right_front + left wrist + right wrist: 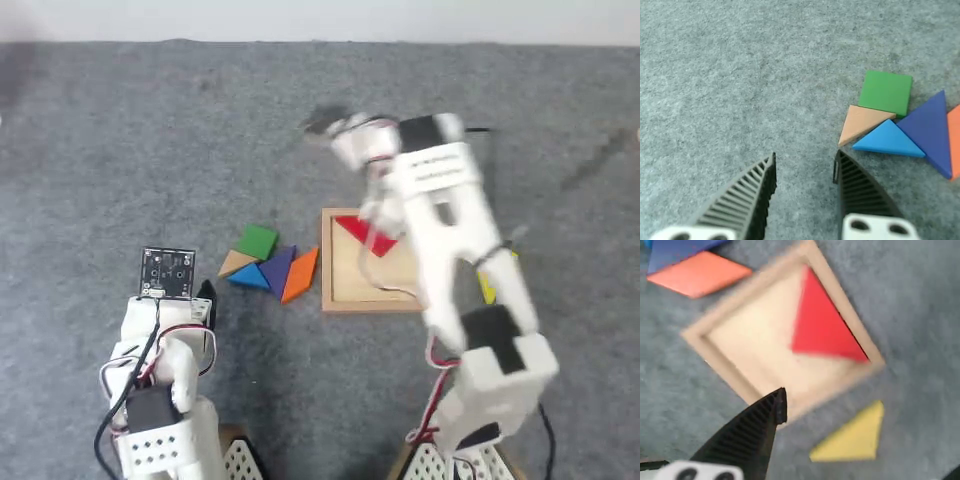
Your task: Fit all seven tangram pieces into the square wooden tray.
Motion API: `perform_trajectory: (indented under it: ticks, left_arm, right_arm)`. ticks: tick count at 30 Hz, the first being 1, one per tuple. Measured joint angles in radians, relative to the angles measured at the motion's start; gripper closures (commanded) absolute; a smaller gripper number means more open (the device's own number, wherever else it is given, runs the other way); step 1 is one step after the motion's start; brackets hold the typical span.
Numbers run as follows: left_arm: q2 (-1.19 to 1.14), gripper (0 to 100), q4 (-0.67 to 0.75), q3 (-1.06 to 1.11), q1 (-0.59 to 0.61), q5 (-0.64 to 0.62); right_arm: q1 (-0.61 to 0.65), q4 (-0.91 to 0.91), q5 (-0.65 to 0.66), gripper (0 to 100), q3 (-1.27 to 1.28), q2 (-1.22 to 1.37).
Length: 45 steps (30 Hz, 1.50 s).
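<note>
Two arms at a bench (120, 150) covered in grey felt. A white label (432, 168) on the right arm carries dark print too small to read; no writing shows on the pieces themselves. The square wooden tray (345, 297), pale with a raised rim, lies near the middle of the bench and holds one piece, the red triangle (362, 234), set flat along the far side with its long edge against the rim and its point facing the tray's centre. Left of the tray lie five pieces in a tight cluster: the green square (258, 241), tan triangle (236, 262), light blue triangle (250, 277), dark blue triangle (277, 268) and orange parallelogram (300, 274), the last just beside the tray's left rim. The yellow triangle (487, 288) lies on the felt right of the tray. The left hand (805, 160) sits low over bare felt near the cluster, its jaws parted, holding nothing. The right hand (374, 218) hangs above the tray, its jaws spread wide and empty.
</note>
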State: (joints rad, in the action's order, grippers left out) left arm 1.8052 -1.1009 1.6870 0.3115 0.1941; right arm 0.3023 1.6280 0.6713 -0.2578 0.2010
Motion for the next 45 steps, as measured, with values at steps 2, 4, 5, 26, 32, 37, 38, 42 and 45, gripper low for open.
perform_trajectory:
  ticks: [2, 4, 5, 26, 32, 37, 38, 42, 45]
  left_arm:
    - [0.0, 82, 0.0, 0.0, 0.0, 0.0]
    - [0.0, 82, 0.0, 0.0, 0.0, 0.0]
    - [0.0, 82, 0.0, 0.0, 0.0, 0.0]
    - [0.0, 82, 0.0, 0.0, 0.0, 0.0]
    - [0.0, 82, 0.0, 0.0, 0.0, 0.0]
    - [0.0, 82, 0.0, 0.0, 0.0, 0.0]
    - [0.0, 82, 0.0, 0.0, 0.0, 0.0]
    - [0.0, 82, 0.0, 0.0, 0.0, 0.0]
    - [0.0, 82, 0.0, 0.0, 0.0, 0.0]
  right_arm:
    - [-0.103, 0.005, 0.032, 47.5, 0.014, -0.035]
    - [-0.212, 0.008, 0.121, 47.5, 0.066, -0.061]
    - [-0.267, 0.008, 0.167, 47.5, 0.106, -0.069]
    - [-0.377, -0.463, -0.041, 47.5, 0.651, -0.094]
    - [-0.397, -0.486, -0.247, 47.5, 0.652, -0.012]
    - [-0.402, -0.529, -0.302, 47.6, 0.651, 0.046]
    - [-0.402, -0.54, -0.305, 47.6, 0.649, 0.051]
    - [-0.397, -0.545, -0.305, 47.6, 0.614, 0.069]
    - [-0.396, -0.545, -0.305, 47.6, 0.586, 0.086]
